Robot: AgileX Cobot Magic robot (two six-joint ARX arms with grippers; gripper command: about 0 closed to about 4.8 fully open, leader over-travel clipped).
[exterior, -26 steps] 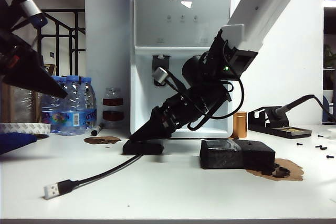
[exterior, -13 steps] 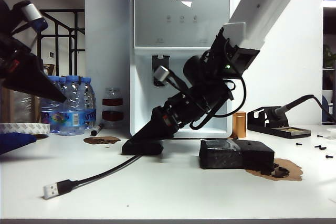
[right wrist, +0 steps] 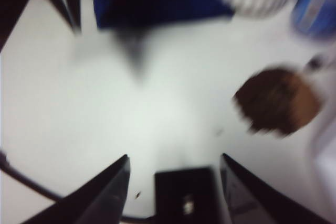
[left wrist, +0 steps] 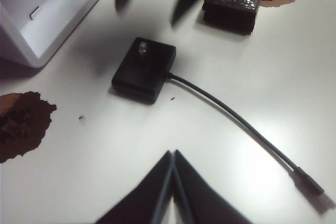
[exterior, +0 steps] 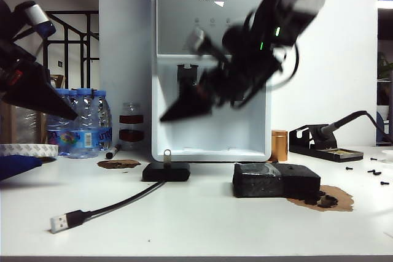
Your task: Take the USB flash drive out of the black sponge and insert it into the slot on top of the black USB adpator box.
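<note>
Right end effector [right wrist: 173, 169]: jaws wide apart, empty, above black USB adpator box [exterior: 166, 171]. USB flash drive [exterior: 166, 153]: seated in box's top slot. Left end effector [left wrist: 172, 156]: jaws together, empty.

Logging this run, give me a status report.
Right gripper open, empty, above box. Left gripper shut, off left. Flash drive upright in box. Nothing blocking.

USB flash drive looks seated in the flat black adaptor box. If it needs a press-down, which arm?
Right, probably. Its open end effector hangs just above the flat black adaptor box and small silvery flash drive. The left end effector, shut, sits off to the side.
</note>
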